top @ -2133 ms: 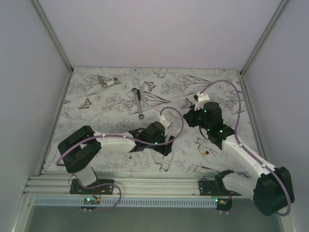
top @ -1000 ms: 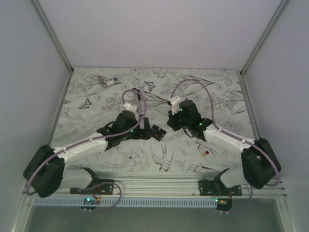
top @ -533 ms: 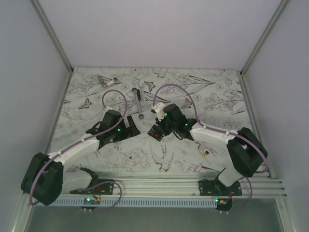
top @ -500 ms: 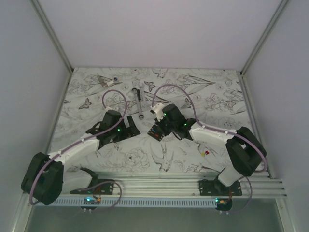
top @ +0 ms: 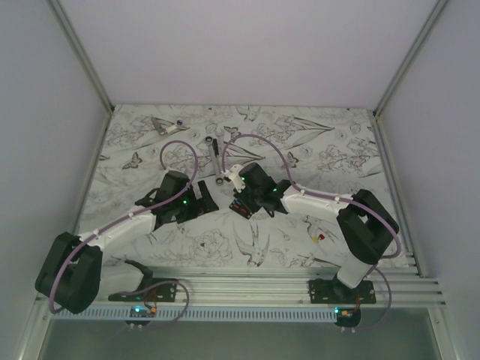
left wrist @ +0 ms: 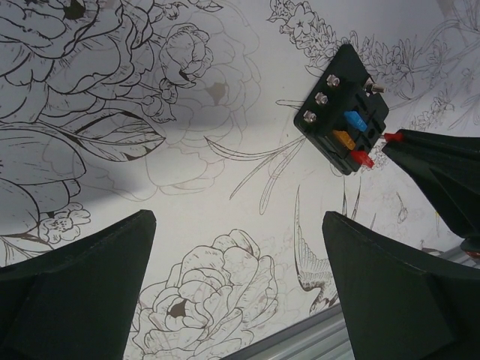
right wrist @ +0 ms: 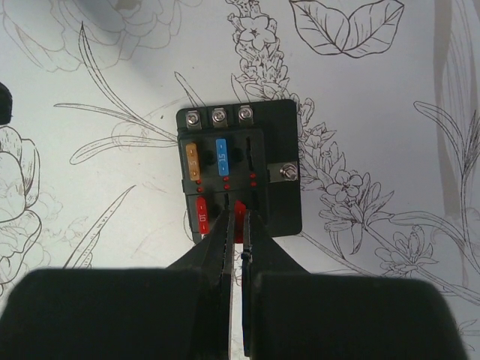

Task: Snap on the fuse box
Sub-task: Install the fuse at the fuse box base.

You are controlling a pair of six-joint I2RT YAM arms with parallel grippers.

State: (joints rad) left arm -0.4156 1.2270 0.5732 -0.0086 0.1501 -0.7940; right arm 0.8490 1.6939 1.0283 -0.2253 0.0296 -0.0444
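Note:
The fuse box (right wrist: 238,165) is a black square block lying flat on the flower-print table, with an orange, a blue and a red fuse seated in it. It also shows in the left wrist view as the fuse box (left wrist: 341,109) and from above as the fuse box (top: 241,204). My right gripper (right wrist: 238,219) is shut on a small red fuse (right wrist: 240,211), whose tip is at the box's middle slot in the near row. My left gripper (left wrist: 236,225) stands wide open over bare table left of the box, holding nothing; from above the left gripper (top: 202,199) is apart from the box.
A long grey metal bar (top: 216,159) lies behind the grippers. A small metal part (top: 166,124) sits at the back left. Loose coloured fuses (top: 319,237) lie to the right of the box. An aluminium rail (top: 240,289) runs along the near edge.
My left gripper has drawn back to the left, away from the fuse box. My right gripper has come left with the red fuse and now stands over the box.

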